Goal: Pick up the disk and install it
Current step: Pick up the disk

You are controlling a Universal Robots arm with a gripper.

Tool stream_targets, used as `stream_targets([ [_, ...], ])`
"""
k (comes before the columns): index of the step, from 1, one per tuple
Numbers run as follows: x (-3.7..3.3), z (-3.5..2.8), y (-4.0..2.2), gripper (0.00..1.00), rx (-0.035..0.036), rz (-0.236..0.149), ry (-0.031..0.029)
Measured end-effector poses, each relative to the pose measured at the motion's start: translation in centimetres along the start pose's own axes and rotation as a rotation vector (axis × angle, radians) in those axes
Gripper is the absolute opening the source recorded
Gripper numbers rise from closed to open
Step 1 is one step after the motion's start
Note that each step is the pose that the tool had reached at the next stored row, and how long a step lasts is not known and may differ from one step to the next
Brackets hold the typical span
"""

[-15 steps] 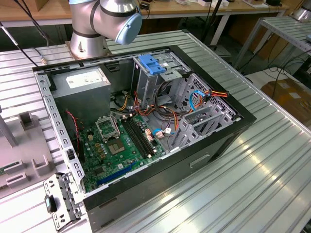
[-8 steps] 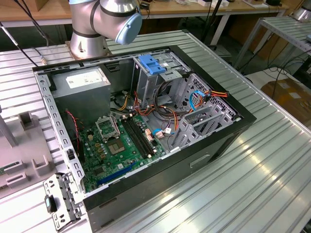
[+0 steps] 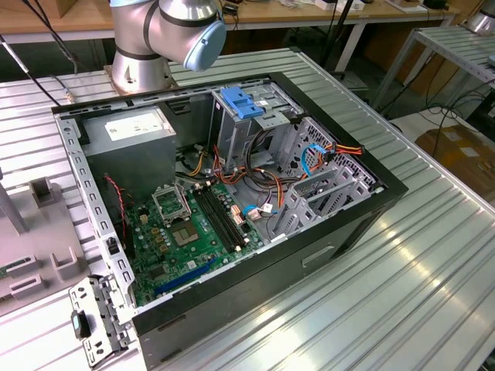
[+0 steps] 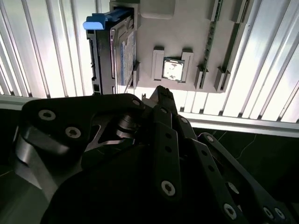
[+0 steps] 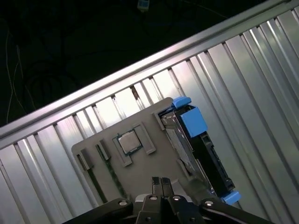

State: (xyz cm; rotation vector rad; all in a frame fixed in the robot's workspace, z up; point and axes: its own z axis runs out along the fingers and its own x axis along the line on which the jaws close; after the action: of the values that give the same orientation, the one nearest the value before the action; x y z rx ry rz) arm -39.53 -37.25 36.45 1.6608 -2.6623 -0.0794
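A robot's gripper [image 5: 161, 182] hangs over a grey holder tray [image 5: 140, 170] on a ribbed metal table [image 5: 261, 79]. Its fingers are pressed together and hold nothing. The disk [image 5: 205, 156], a silver hard drive with blue side rails, stands on edge in a slot at one side of the tray, near the gripper but apart from it. A processor chip [image 5: 130, 142] sits in another recess. In the exterior view, the open computer case [image 3: 348, 209] waits with its drive cage [image 3: 267, 124] beneath a blue handle [image 3: 244, 102]. The work looks barely begun: the disk is neither grasped nor installed.
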Motion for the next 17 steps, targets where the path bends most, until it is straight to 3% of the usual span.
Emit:
stream_targets([
  [6,0.00,0.00,0.00,0.11,-0.0012,-0.048,0.0021],
  [17,0.00,0.00,0.00,0.11,-0.0045,-0.182,0.0081],
])
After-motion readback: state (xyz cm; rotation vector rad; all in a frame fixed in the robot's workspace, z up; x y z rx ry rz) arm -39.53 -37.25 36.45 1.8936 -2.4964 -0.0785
